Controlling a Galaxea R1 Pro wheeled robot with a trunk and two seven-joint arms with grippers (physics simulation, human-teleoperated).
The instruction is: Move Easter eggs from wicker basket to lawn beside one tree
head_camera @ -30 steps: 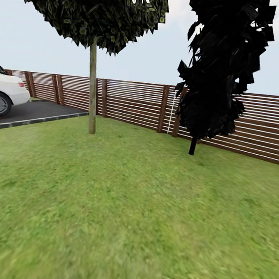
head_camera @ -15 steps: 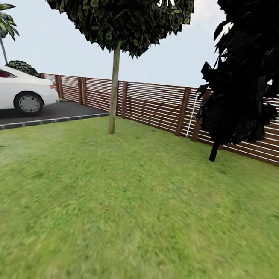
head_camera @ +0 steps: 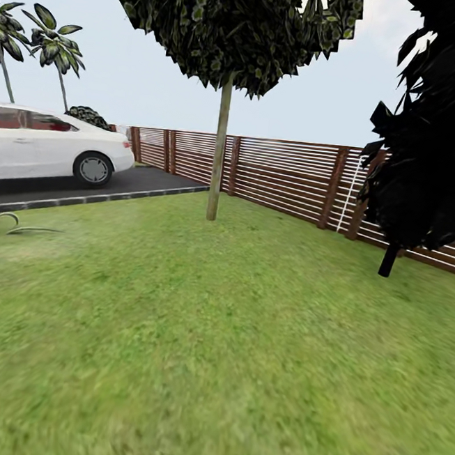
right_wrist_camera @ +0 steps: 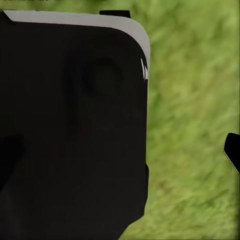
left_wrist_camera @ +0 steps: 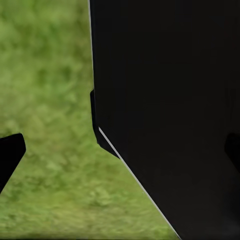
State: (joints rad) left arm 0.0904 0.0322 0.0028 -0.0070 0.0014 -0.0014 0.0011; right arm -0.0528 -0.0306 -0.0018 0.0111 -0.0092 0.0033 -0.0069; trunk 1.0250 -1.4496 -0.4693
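Across the lower half of the frame, the lawn [head_camera: 213, 366] is lying bare, with neither eggs nor basket on this stretch. Each wrist camera is looking past a dark housing at blurred grass, so whether either pincer is wide or narrow cannot be told. Farther back at upper centre, the tree [head_camera: 218, 156] is standing upright before the fence [head_camera: 289, 174], a black tree [head_camera: 433, 137] at right, a white car [head_camera: 47, 145] at left. Sweeping the view slowly would probably be helping to spot the basket
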